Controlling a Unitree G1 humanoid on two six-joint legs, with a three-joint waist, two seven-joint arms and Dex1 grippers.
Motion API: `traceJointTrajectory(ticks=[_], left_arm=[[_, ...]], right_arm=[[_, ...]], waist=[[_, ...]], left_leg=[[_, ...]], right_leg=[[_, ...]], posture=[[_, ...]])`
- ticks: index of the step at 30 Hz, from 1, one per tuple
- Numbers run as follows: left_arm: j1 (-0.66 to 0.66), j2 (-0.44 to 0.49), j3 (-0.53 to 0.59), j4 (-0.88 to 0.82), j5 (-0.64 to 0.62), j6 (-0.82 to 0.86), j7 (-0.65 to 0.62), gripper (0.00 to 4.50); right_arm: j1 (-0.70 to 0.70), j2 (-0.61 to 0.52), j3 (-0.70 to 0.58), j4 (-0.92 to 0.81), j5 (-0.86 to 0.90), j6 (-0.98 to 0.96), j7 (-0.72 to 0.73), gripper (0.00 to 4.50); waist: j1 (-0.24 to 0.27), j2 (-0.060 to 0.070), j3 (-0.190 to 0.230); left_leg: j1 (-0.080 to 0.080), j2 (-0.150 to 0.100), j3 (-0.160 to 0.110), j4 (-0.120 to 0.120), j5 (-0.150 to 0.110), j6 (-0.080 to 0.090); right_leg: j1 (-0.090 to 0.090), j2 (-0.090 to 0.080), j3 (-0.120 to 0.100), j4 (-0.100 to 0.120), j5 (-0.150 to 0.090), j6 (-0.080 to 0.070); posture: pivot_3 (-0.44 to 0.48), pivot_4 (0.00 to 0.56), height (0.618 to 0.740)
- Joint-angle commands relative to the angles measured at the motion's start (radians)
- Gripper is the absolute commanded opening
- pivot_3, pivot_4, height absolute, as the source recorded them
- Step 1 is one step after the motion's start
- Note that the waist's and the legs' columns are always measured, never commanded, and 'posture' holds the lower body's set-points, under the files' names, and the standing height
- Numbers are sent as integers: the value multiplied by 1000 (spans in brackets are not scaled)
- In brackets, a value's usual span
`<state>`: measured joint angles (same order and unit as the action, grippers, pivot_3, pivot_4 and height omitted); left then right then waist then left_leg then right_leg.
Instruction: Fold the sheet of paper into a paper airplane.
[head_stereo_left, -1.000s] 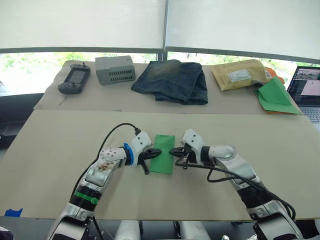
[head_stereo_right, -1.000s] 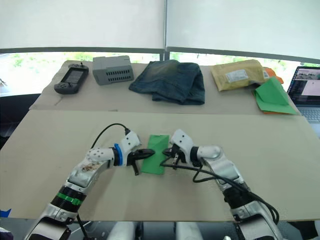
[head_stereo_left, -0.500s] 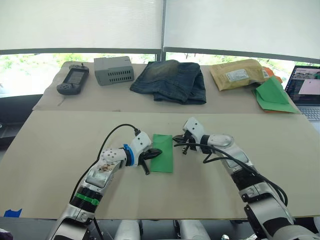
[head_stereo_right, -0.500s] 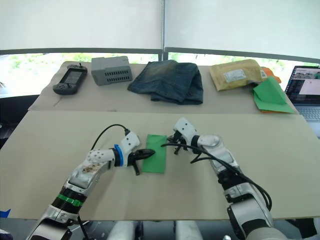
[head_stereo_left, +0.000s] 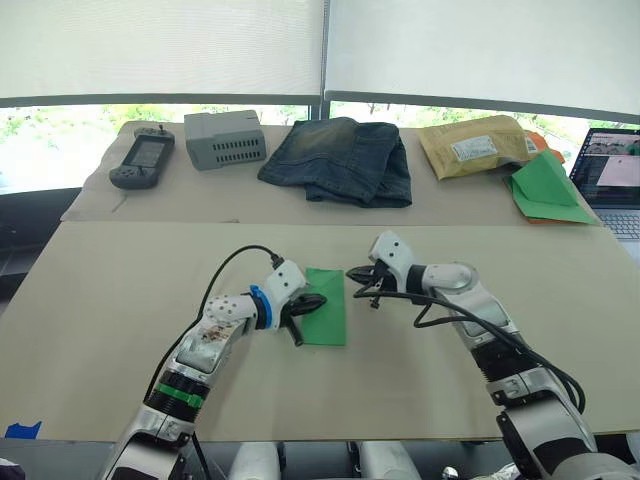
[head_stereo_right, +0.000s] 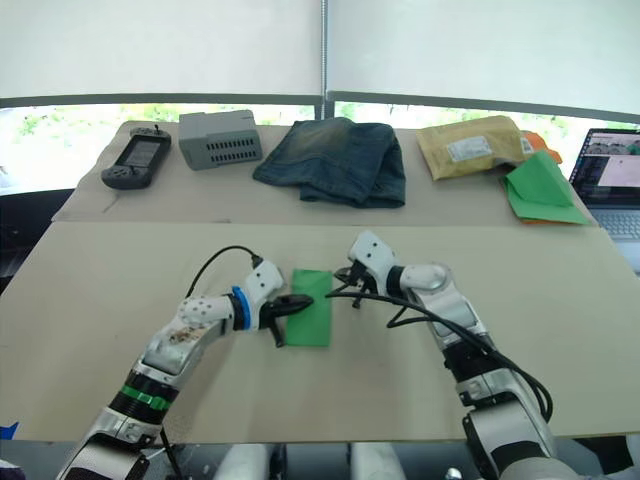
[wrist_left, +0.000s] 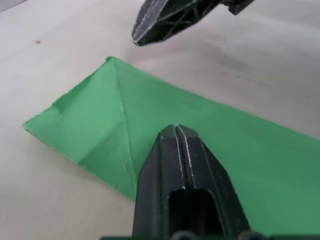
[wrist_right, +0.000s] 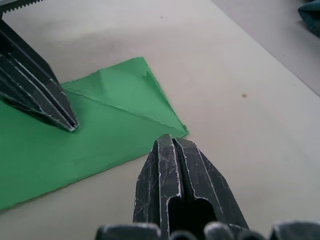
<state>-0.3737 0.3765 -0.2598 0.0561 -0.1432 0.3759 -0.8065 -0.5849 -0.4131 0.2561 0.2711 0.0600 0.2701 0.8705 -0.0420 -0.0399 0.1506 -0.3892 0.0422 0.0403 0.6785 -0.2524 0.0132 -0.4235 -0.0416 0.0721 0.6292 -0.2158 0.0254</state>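
The sheet of paper (head_stereo_left: 331, 316) is a bright green folded strip with diagonal creases at its far end, lying flat on the beige table (head_stereo_left: 120, 290). My left gripper (head_stereo_left: 317, 300) is shut, and its tip rests on the paper's left half (wrist_left: 100, 120). My right gripper (head_stereo_left: 351, 274) is also shut. Its tip sits just off the paper's far right corner (wrist_right: 170, 122), close to the table. In the left wrist view the right gripper's fingers (wrist_left: 170, 17) hang beyond the paper's creased end.
On the back table, left to right, lie a handheld game console (head_stereo_left: 144, 157), a grey box (head_stereo_left: 225, 138), folded jeans (head_stereo_left: 340, 160), a padded envelope (head_stereo_left: 478, 147) and a bigger green triangular paper with orange edge (head_stereo_left: 546, 192). A laptop (head_stereo_left: 612, 175) stands at the far right.
My right gripper has moved from the middle of the paper's right edge to its far right corner. The left gripper stays pressed on the paper, which has turned slightly.
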Motion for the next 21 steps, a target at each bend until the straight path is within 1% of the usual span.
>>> traceJointTrajectory(ticks=[1, 7, 14, 16, 21], left_arm=[[-7, -10, -2, 0, 9, 8, 12, 0], [8, -10, -2, -13, 13, 15, 21, 0], [15, -9, 3, -25, 7, 26, 27, 0], [20, -8, 5, -32, 5, 31, 29, 0], [20, -7, 6, -36, 2, 36, 31, 0]], right_arm=[[-26, 29, 5, 36, -10, -19, -5, 53], [-82, 76, 17, 185, -50, -85, -15, 53], [-143, 97, 8, 323, -77, -150, -25, 53], [-140, 101, 4, 322, -62, -154, -7, 53], [-60, 93, -2, 201, 7, -188, 109, 53]], waist=[[-1, 0, 0], [-3, 0, 0], [-3, 0, 0], [-3, 0, 0], [-2, 0, 0]], left_leg=[[0, 0, 0, 0, 0, 0], [0, 0, 0, 0, 0, 0], [1, 0, 0, 0, 0, 0], [1, 0, 0, 0, 0, 0], [1, 0, 0, -2, 0, 0]], right_leg=[[0, 0, 0, 0, 0, 0], [0, 0, 0, 0, 0, 0], [0, 0, 0, 0, 0, -1], [0, 0, 0, 0, 0, -1], [0, 0, 0, 0, 0, -1]], posture=[[0, 150, 740], [0, 150, 740], [0, 150, 740], [0, 150, 740], [0, 150, 740]])
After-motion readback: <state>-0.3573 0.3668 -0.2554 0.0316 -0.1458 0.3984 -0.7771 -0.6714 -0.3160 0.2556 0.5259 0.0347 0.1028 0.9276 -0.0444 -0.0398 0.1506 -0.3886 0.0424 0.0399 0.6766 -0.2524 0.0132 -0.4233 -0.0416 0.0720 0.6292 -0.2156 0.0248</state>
